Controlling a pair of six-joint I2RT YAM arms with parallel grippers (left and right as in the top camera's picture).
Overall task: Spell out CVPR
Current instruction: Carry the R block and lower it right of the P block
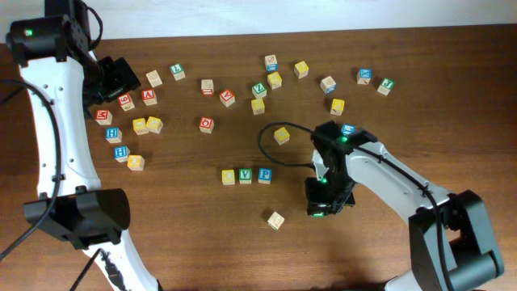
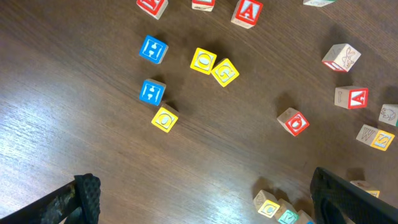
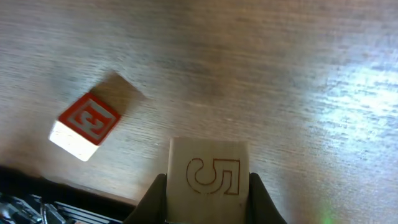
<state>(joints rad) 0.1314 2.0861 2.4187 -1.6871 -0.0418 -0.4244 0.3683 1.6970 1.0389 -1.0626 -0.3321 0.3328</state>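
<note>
Right pincer clamped on pale wooden cube marked 5 | red-faced wooden cube nearby, not touching | left pincer spread wide over dark wooden table

White arms w/ blk joints, green LEDs, blk cables

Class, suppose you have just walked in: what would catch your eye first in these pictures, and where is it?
The right hand grips a pale 5 block close to the table, right of centre, a red-lettered block lying loose beside it. Mid-table a yellow block, green V block and blue P block form a short row. Other letter blocks lie scattered along the far side.
</note>
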